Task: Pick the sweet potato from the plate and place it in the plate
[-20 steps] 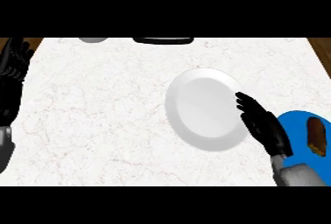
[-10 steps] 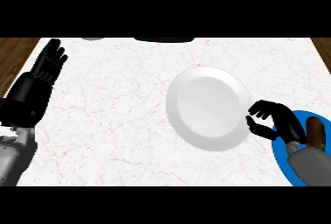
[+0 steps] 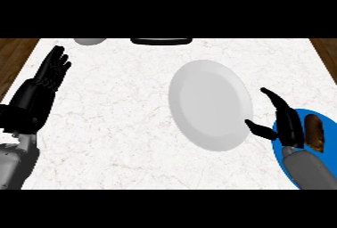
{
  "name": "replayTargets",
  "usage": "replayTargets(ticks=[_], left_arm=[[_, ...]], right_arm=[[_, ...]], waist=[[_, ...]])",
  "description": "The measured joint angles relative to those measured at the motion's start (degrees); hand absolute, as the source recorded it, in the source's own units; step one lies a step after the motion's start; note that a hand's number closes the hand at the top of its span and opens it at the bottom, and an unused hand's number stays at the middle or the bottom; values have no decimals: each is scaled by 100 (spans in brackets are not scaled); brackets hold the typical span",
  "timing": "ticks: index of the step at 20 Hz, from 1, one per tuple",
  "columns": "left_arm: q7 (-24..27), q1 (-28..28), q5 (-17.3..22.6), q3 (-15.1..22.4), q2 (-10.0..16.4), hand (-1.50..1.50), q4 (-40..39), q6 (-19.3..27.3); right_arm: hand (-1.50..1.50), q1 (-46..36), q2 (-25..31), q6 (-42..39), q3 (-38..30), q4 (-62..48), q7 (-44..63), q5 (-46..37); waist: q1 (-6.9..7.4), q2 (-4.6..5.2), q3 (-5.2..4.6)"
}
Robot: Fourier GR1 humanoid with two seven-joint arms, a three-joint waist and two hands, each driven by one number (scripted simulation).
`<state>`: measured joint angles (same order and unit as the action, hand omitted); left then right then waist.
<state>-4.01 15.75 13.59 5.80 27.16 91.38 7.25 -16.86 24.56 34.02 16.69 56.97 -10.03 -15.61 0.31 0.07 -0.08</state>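
Pickup was the step in hand, as I judged it. The sweet potato [image 3: 314, 132] lay lengthwise on the blue plate [image 3: 329, 127] at the right edge of the head view, with nothing gripping it. The white plate [image 3: 211, 104] sat in the middle of the counter [image 3: 112, 129] with nothing on it that I could see, so I took it for the target.

The right hand [image 3: 288, 127] hung over the blue plate's left rim, just beside the sweet potato on the side facing the white plate. It was open: one finger stretched up and away from me, the thumb stuck out toward the white plate, and neither curled round anything. I could not tell whether the back of the hand touched the sweet potato or only stood close to it. The grey forearm ran in from the lower right corner and covered the near part of the blue plate.

The next move, to my mind, called for bringing that hand over the sweet potato and closing round its middle before any lift, then carrying it the short way left.

The left hand [image 3: 49, 73] rested open at the left edge, fingers up, well apart from both plates.
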Motion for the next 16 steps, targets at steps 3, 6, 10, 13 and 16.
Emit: replayTargets(ticks=[3, 6, 10, 13, 16], left_arm=[[-109, -1, 30, -108, 17, 0, 43, -94], [-89, -28, 13, -158, 29, 0, -1, -140], [-105, -2, -27, -153, 15, 0, -43, -145], [-110, -6, -18, -155, 24, 0, -21, -194], [-81, -8, -29, -160, -15, 0, -38, -186]], right_arm=[[-150, -146, 195, 20, 110, 272, 542, -457], [-150, -366, 559, -274, 315, 471, 1524, -994], [-150, -704, 997, -1177, 618, 533, 2947, -1531], [-150, -944, 1211, -2088, 823, 524, 3925, -1726], [-150, -1217, 1273, -3157, 1016, 587, 4823, -1726]], waist=[[-25, -14, 0], [-53, -31, -10], [-71, -52, -28], [-48, -57, -32], [-30, -53, -31]])
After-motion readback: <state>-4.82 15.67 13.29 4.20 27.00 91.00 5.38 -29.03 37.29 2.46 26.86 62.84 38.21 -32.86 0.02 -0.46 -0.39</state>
